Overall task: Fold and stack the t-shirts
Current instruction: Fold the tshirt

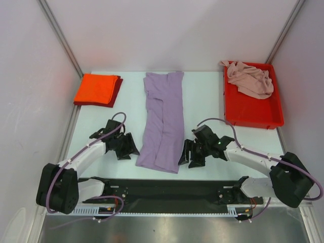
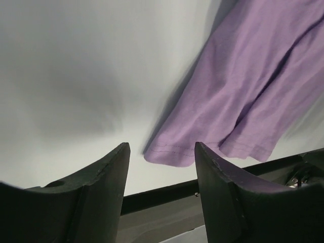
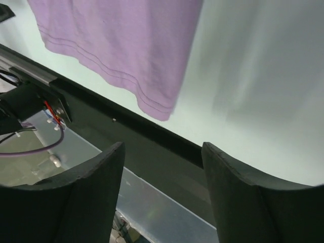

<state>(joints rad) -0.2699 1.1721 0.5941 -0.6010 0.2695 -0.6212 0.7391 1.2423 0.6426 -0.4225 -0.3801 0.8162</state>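
Top external view first: the lavender t-shirt (image 1: 163, 121) lies as a long strip down the middle of the desk (image 1: 101, 116), sleeves tucked in, and its hem sits right between my two grippers. My left gripper (image 1: 132, 148) is low on the desk just beside the hem's left corner; my right gripper (image 1: 185, 156) is just beside the right corner. Both are spread apart and hold nothing. On each wrist camera I see daylight between the fingers, with a purple hem corner just ahead of the tips and not touching them.

I judge that's why I'm flanking it like this: one corner per gripper, ready to pinch and carry the hem up toward the collar for the crosswise fold.

Far ahead of my left gripper, an orange-red t-shirt (image 1: 96, 88) sits folded on top of a dark red t-shirt (image 1: 118, 90). That looks like the stack this one will join. Far ahead of my right gripper, a pale pink t-shirt (image 1: 250, 78) is crumpled in the red tray (image 1: 253, 117), not yet folded.
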